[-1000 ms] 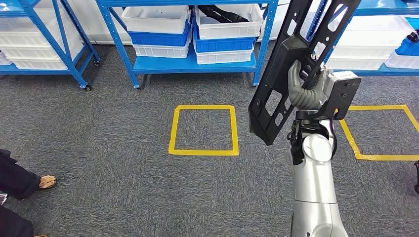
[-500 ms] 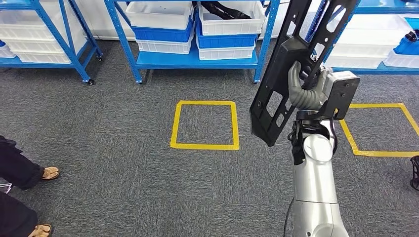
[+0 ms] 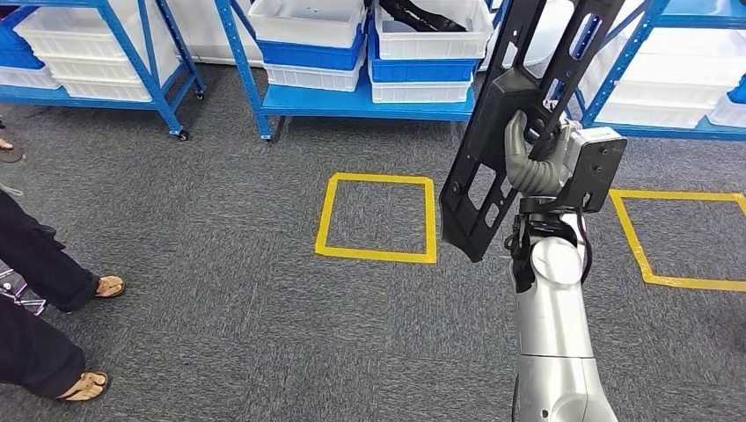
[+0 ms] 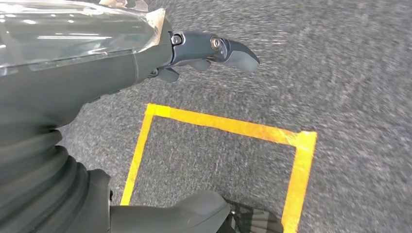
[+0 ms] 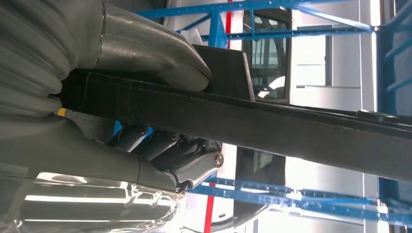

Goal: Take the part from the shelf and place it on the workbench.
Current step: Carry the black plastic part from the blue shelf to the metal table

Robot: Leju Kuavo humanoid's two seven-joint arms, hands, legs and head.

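A long black perforated part (image 3: 486,151) stands upright and tilted, high over the grey carpet, and my right hand (image 3: 535,163) grips it around its middle. In the right wrist view the part (image 5: 301,131) runs as a dark bar across the picture, with the thumb (image 5: 145,48) on one side and the fingers (image 5: 189,155) curled round the other. My left hand (image 4: 194,131) hangs over the floor with fingers (image 4: 218,48) and thumb apart, holding nothing.
Blue shelves (image 3: 352,101) at the back carry white and blue bins (image 3: 308,22); one bin holds another black part (image 3: 431,16). Yellow tape squares (image 3: 378,255) (image 3: 686,281) mark the carpet. A person's legs (image 3: 35,264) in sandals stand at the left.
The whole view has shifted, so the camera moved: shelves and tape square slid right, and the person's legs came further into view. The part stays in my right hand.
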